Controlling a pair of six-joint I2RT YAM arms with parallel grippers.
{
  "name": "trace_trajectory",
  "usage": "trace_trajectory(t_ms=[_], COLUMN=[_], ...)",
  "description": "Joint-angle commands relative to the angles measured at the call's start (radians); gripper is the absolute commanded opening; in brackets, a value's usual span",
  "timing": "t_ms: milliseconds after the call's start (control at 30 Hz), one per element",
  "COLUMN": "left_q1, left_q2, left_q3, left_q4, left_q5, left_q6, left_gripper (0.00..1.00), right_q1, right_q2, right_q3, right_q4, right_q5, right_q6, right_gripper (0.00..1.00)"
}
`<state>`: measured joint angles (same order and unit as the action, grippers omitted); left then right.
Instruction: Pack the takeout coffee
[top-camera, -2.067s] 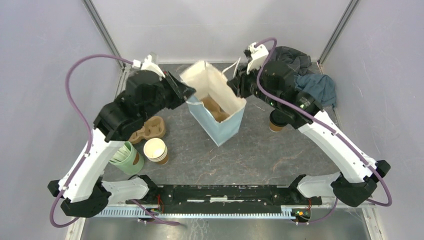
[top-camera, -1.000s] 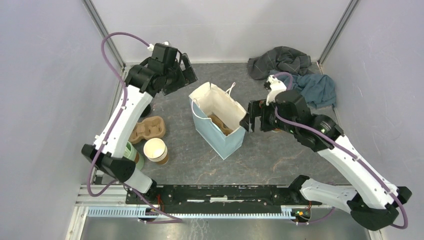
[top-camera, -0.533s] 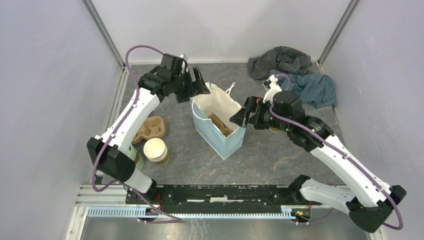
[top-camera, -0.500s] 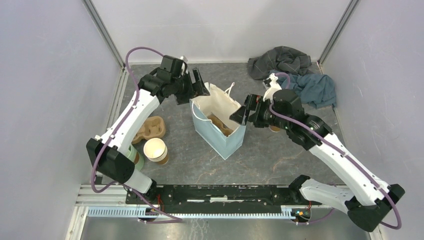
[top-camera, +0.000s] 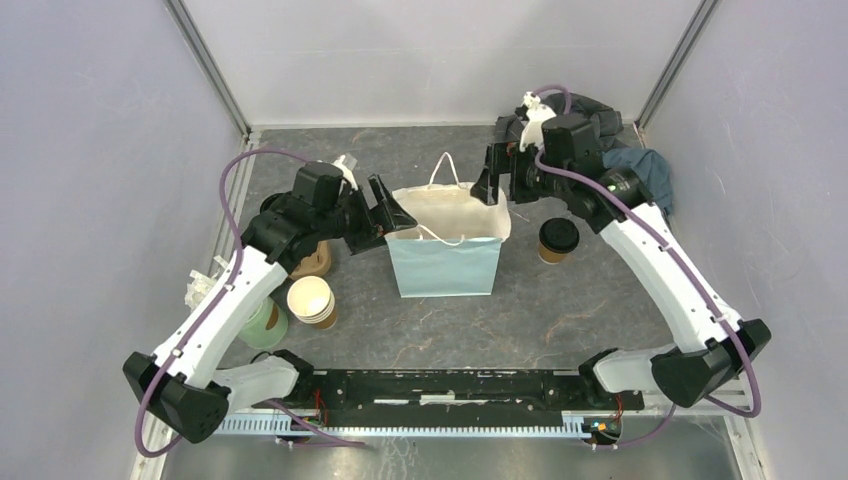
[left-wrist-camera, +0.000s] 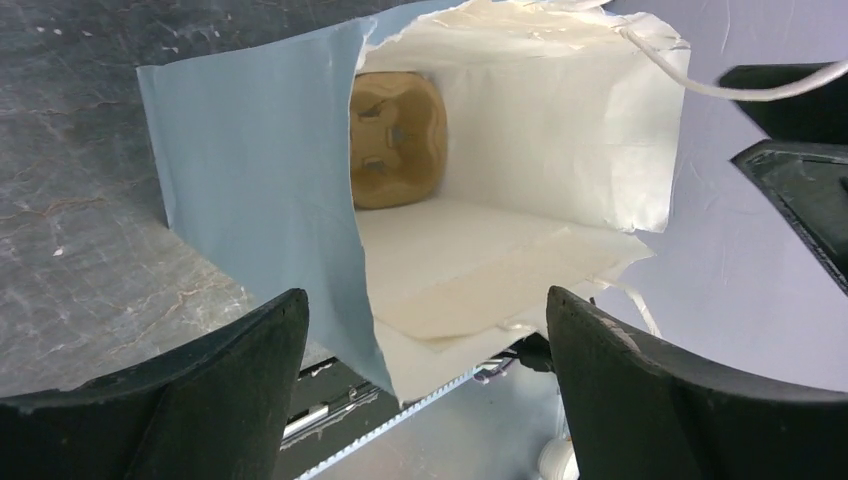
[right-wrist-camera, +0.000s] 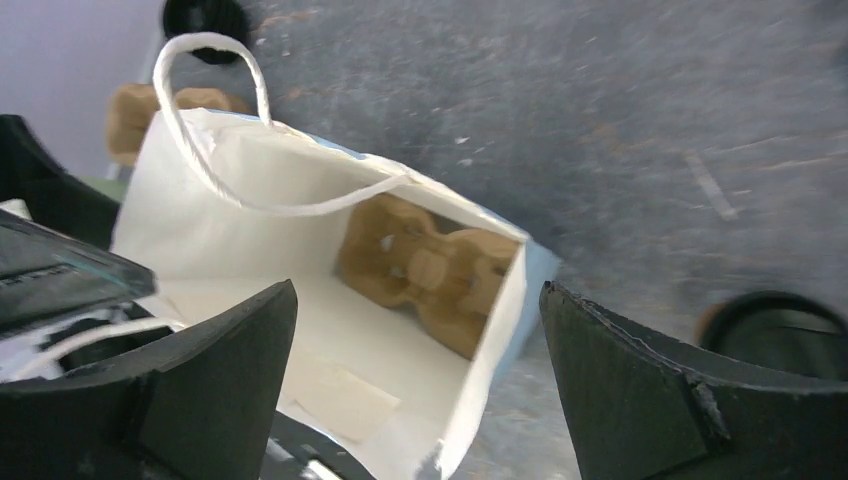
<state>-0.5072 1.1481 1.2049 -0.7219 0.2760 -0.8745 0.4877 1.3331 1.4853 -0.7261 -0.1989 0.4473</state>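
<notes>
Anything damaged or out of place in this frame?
The light blue paper bag with white lining has a ragged, torn-looking top edge on one wall, clearest in the left wrist view. Nothing looks spilled.

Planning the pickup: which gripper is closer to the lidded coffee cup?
Right. The right gripper is open at the far right corner of the bag, a little beyond the coffee cup. The left gripper is open at its left end, the whole bag between.
</notes>
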Motion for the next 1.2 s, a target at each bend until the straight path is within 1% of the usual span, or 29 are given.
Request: trace_trajectory(t_ms=[0, 67, 133, 200, 233, 300, 367, 500, 600, 700, 867, 1067, 1167], left_q1=[0.003, 0.003, 0.003, 0.003, 0.004, 0.004, 0.004, 0.004, 0.004, 0.004, 0.003, 0.004, 0.003], left_q2=[-0.028, -0.014, -0.002, 0.01, 0.019, 0.043, 0.073, 0.095, 0.087, 0.083, 0.084, 0.093, 0.1], left_q3=[0.029, 0.042, 0.051, 0.069, 0.081, 0.112, 0.143, 0.168, 0.162, 0.154, 0.15, 0.15, 0.147], left_q4=[-0.077, -0.107, -0.11, -0.111, -0.114, -0.123, -0.135, -0.146, -0.142, -0.141, -0.141, -0.125, -0.117], left_q5=[-0.088, -0.103, -0.107, -0.12, -0.127, -0.13, -0.121, -0.115, -0.115, -0.112, -0.114, -0.109, -0.102], left_q6=[0.009, 0.028, 0.043, 0.056, 0.065, 0.08, 0.096, 0.108, 0.106, 0.105, 0.094, 0.083, 0.08], left_gripper=[0.94, 0.94, 0.93, 0.92, 0.91, 0.91, 0.91, 0.9, 0.9, 0.91, 0.91, 0.91, 0.91], right_q1=[-0.007, -0.008, -0.01, -0.029, -0.049, -0.105, -0.158, -0.26, -0.301, -0.317, -0.326, -0.327, -0.326], right_q2=[-0.021, -0.059, -0.109, -0.139, -0.146, -0.135, -0.109, -0.047, -0.007, 0.03, 0.094, 0.087, 0.079], right_q3=[0.142, 0.122, 0.052, -0.043, -0.085, -0.162, -0.204, -0.254, -0.265, -0.271, -0.266, -0.3, -0.332], right_q4=[-0.25, -0.296, -0.301, -0.302, -0.299, -0.289, -0.278, -0.241, -0.199, -0.158, -0.116, -0.031, 0.018], right_q5=[0.256, 0.417, 0.563, 0.669, 0.682, 0.629, 0.529, 0.407, 0.351, 0.334, 0.349, 0.386, 0.424], right_q6=[-0.284, -0.342, -0.371, -0.367, -0.36, -0.349, -0.346, -0.338, -0.328, -0.308, -0.231, -0.106, -0.084], right_gripper=[0.98, 0.98, 0.98, 0.98, 0.98, 0.98, 0.98, 0.98, 0.98, 0.98, 0.98, 0.98, 0.98])
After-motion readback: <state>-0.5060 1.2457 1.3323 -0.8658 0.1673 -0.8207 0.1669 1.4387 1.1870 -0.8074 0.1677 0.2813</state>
